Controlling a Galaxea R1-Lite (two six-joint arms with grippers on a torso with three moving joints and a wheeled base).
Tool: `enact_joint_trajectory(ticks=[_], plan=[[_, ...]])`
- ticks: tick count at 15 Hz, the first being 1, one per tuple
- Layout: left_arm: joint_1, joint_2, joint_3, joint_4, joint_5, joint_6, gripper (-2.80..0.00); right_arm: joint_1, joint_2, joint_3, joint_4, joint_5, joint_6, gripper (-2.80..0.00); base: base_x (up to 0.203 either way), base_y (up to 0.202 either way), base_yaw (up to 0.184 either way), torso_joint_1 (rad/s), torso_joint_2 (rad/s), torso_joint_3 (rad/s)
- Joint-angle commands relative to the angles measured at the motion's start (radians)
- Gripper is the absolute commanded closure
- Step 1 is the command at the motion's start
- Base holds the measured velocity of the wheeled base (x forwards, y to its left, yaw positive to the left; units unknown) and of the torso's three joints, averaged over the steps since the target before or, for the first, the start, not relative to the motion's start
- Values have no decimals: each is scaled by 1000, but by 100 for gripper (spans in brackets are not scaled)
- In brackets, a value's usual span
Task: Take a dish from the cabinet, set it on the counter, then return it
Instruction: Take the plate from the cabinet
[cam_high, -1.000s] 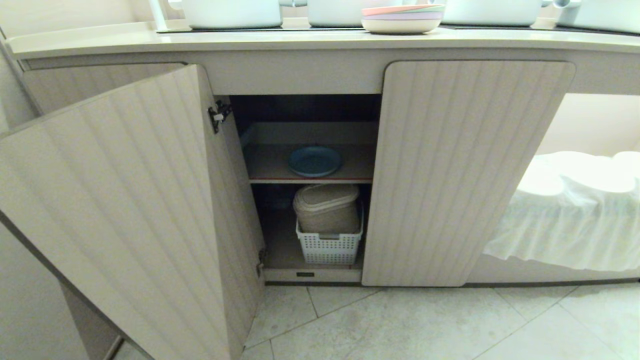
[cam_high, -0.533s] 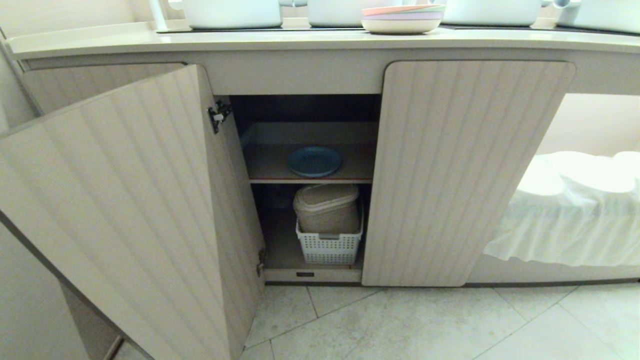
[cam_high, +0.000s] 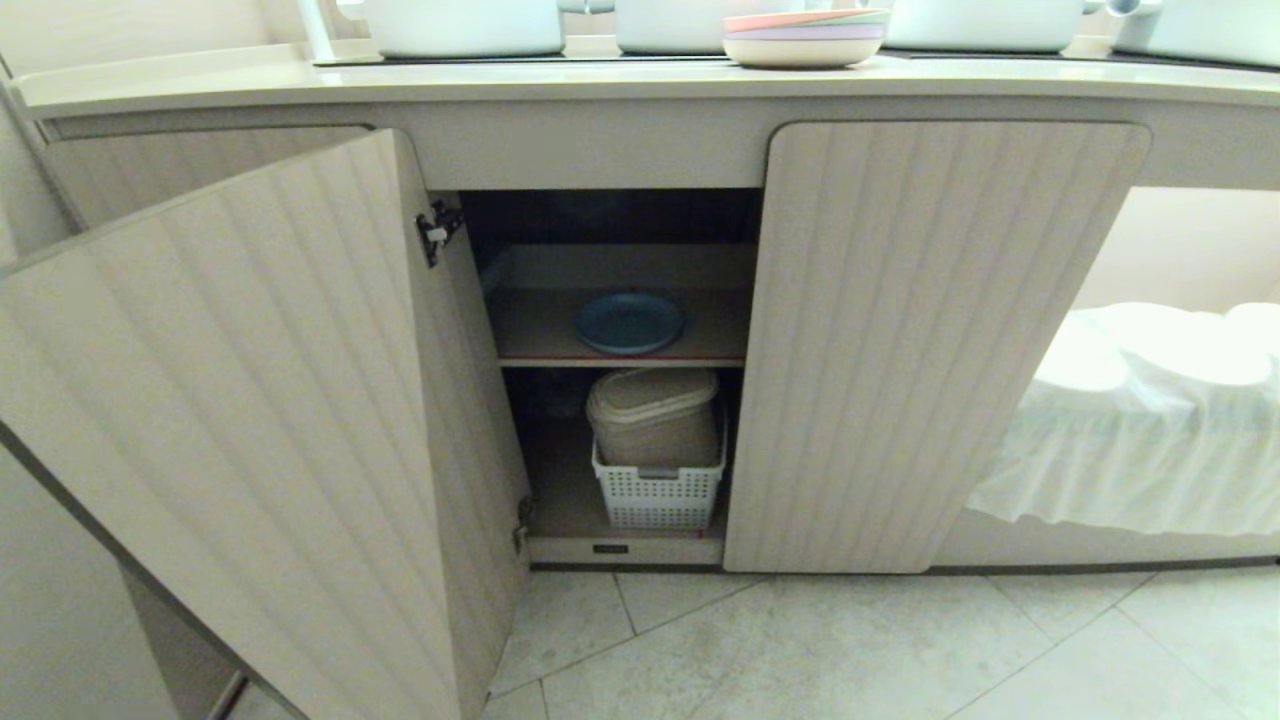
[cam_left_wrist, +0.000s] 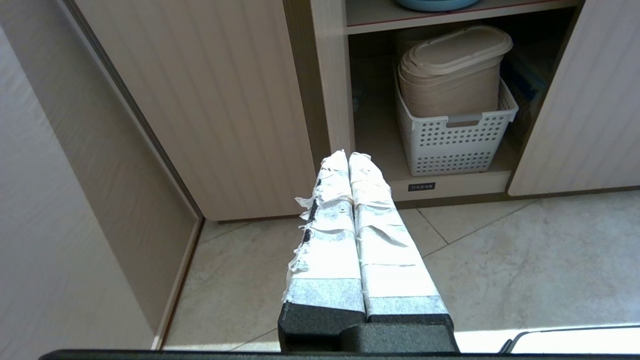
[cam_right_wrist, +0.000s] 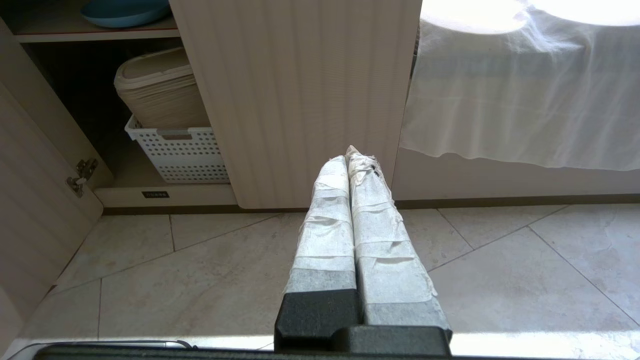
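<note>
The blue dish lies flat on the inner shelf of the cabinet, whose left door stands swung open. The dish's edge also shows in the left wrist view and the right wrist view. The cream counter runs across the top. My left gripper is shut and empty, low over the floor in front of the open compartment. My right gripper is shut and empty too, before the closed right door. Neither arm shows in the head view.
A white perforated basket with a beige lidded bin fills the lower compartment. A stack of pastel plates and white pots stand on the counter. White cloth hangs at the right. Tiled floor lies in front.
</note>
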Motion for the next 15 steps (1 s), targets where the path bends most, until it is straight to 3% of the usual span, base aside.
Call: enact_joint_trajectory(ticks=[1,15], plan=[[0,1,0,0,0,-1,0,0,0,0,0,-1,0,0,0,0,0,0,0,0],[0,1,-1,7,-2,-4,0,0,0,0,0,-1,0,0,0,0,0,0,0,0]])
